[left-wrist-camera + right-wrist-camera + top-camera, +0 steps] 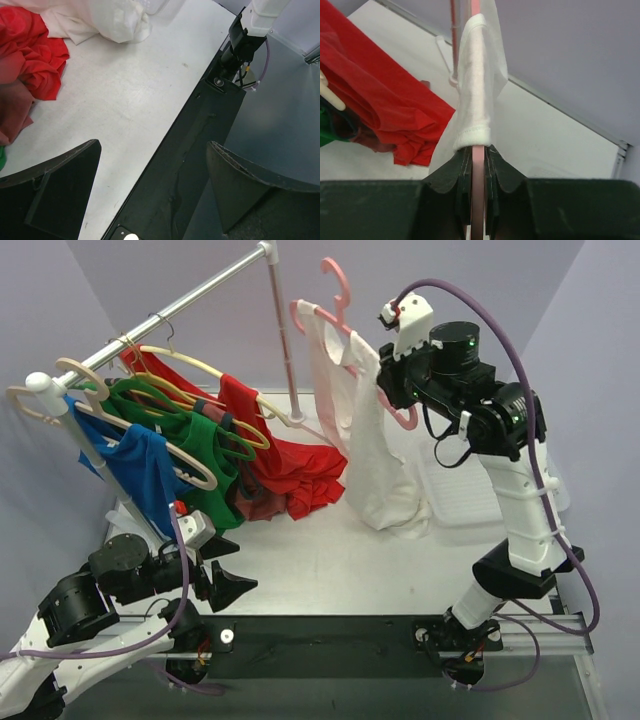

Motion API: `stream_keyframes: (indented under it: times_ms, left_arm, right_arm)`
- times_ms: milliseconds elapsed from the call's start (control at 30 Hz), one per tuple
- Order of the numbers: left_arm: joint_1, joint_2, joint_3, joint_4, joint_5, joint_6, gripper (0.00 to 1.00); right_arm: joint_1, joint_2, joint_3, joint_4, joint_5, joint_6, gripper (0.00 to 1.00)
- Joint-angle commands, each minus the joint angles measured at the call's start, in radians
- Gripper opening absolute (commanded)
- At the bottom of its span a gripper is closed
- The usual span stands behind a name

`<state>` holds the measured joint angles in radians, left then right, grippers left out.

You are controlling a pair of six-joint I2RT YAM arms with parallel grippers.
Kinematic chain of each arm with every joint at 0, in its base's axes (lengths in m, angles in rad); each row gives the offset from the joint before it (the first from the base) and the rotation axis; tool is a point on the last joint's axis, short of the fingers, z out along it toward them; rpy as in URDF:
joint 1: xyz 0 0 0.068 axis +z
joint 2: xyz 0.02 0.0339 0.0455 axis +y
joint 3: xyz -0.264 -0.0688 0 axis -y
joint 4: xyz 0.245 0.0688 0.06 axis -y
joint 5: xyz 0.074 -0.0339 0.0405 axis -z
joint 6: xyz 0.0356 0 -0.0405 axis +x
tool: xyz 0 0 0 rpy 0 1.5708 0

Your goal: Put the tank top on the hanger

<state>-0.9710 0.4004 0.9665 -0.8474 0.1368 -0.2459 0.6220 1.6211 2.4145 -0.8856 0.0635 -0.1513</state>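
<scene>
The light pink hanger (340, 302) is held up in the air at centre back. The white tank top (375, 465) hangs from it, its lower part bunched on the table. My right gripper (392, 388) is shut on the hanger's right arm; in the right wrist view the pink bar (478, 190) runs between the shut jaws, with the tank top's strap (475, 100) wrapped over it just beyond the fingertips. My left gripper (235, 585) is open and empty, high over the table's front edge; the tank top's hem (117, 22) shows far off.
A clothes rail (170, 310) at back left carries beige and green hangers with blue (145, 470), green (205, 455) and red (270, 455) shirts. The red shirt spills onto the table (330, 560). A black strip (330, 640) runs along the front edge.
</scene>
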Motion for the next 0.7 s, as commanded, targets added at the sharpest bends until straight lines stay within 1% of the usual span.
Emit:
stream_keyframes:
  times_ms: [0,267,433,667]
  left_arm:
    - [0.002,-0.023,-0.009,0.083,-0.009,-0.03,0.97]
    - [0.002,-0.044,-0.044,0.131,-0.008,-0.046,0.97]
    - [0.002,-0.063,-0.063,0.159,-0.016,-0.076,0.97]
    - [0.0,-0.095,-0.081,0.16,-0.045,-0.092,0.97]
  right_arm:
    - [-0.001,0.031,0.024,0.129,-0.172,0.056,0.0]
    - [0.004,0.103,0.037,0.209,-0.258,0.099,0.0]
    - [0.01,0.19,0.104,0.258,-0.294,0.131,0.0]
    - [0.015,0.299,0.146,0.425,-0.321,0.188,0.0]
